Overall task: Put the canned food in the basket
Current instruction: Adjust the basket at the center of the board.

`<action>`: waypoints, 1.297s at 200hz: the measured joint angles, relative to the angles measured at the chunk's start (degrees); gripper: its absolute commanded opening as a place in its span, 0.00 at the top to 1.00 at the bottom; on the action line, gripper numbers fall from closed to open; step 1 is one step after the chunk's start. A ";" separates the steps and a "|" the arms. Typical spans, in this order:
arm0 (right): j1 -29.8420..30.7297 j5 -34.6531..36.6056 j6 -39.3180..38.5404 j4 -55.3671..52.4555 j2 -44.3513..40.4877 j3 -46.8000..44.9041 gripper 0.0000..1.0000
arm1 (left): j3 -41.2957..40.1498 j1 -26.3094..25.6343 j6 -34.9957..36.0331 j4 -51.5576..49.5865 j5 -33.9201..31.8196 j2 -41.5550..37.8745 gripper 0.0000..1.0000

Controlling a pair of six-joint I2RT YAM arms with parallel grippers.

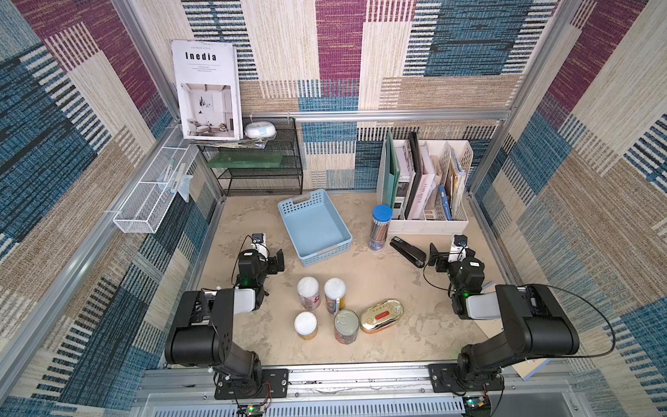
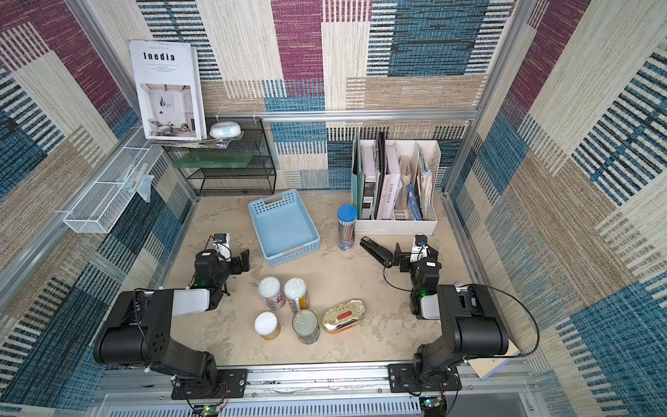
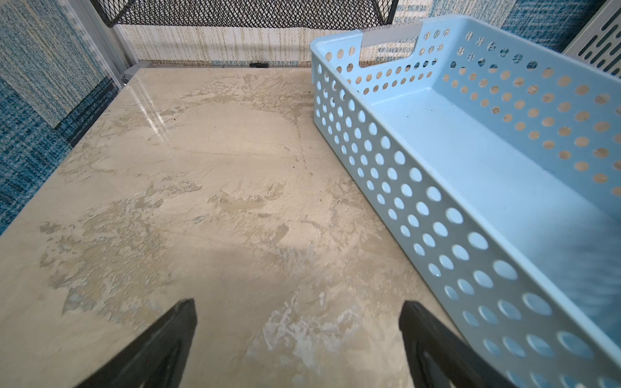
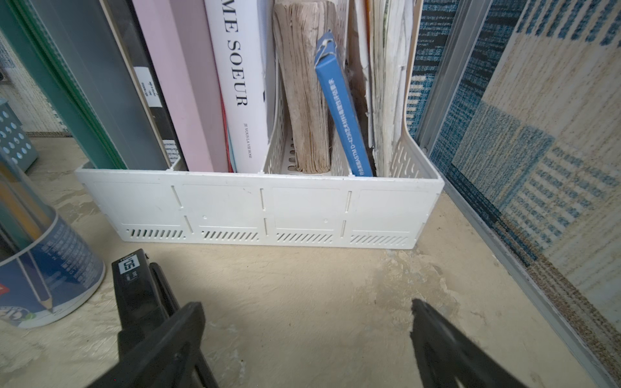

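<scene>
Five cans stand grouped at the table's front centre: a pink can (image 1: 308, 293), an orange-yellow can (image 1: 334, 295), a short yellow can (image 1: 305, 325), a silver pull-tab tin (image 1: 346, 326) and a flat gold oval tin (image 1: 381, 316). The light blue basket (image 1: 314, 227) lies empty behind them, its perforated wall (image 3: 420, 201) close beside my left gripper (image 3: 299, 304). That gripper (image 1: 269, 254) is open over bare table, left of the basket. My right gripper (image 1: 449, 252) is open and empty at the right, with only table between its fingers in the right wrist view (image 4: 305, 304).
A clear blue-lidded pencil cylinder (image 1: 380, 227) and a black stapler (image 1: 408, 251) sit just left of the right gripper. A white file holder (image 4: 262, 208) with books stands behind it. A black mesh shelf (image 1: 260, 162) and a white wire tray (image 1: 151, 195) are at the back left.
</scene>
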 measured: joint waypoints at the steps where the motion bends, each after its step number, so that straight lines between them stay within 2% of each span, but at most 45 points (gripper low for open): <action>1: 0.00 -0.09 -0.02 0.02 -0.04 -0.04 0.00 | 0.00 0.00 0.00 0.00 0.02 0.00 0.01; 21: 0.04 -3.04 -1.36 -2.45 -2.75 -0.20 0.00 | 0.00 0.00 0.00 0.00 0.09 0.00 0.01; 31: 0.20 -3.28 -1.22 -7.10 -6.93 1.51 0.00 | 0.17 -0.09 -0.22 -0.83 0.00 -0.79 0.01; 55: 0.22 -1.97 0.63 -19.06 -15.93 8.48 0.00 | 7.15 -0.85 -2.25 -13.64 -3.91 -8.09 0.01; 76: 1.27 0.79 3.56 -31.15 -23.87 12.76 0.00 | 10.49 -1.51 -6.62 -20.44 -6.80 -16.04 0.01; 103: 5.79 3.76 7.15 -45.72 -31.80 19.10 0.03 | 16.35 -5.22 -11.67 -32.33 -5.44 -21.20 0.01; 135: 16.55 8.35 9.84 -63.43 -29.14 34.60 0.03 | 33.24 -9.64 -16.72 -49.90 -1.27 -12.50 0.01; 155: 21.22 8.76 11.41 -72.32 -24.68 43.30 0.04 | 37.03 -11.74 -18.73 -57.53 2.45 -7.10 0.08; 176: 25.81 8.98 12.85 -80.70 -20.17 50.77 0.05 | 41.16 -12.00 -20.28 -64.39 3.98 -0.33 0.21; 194: 31.61 7.74 12.85 -85.85 -16.04 56.76 0.04 | 45.13 -12.48 -20.28 -67.78 5.38 5.70 0.23; 213: 35.54 5.90 12.81 -89.39 -12.46 60.81 0.04 | 47.91 -12.61 -20.26 -70.01 6.21 10.47 0.30; 232: 37.77 4.66 12.85 -92.59 -10.01 61.86 0.04 | 50.36 -12.44 -19.93 -71.63 6.56 14.21 0.46; 259: 41.22 2.19 13.22 -95.12 -8.33 61.35 0.03 | 51.93 -12.28 -18.27 -73.48 6.43 17.59 0.45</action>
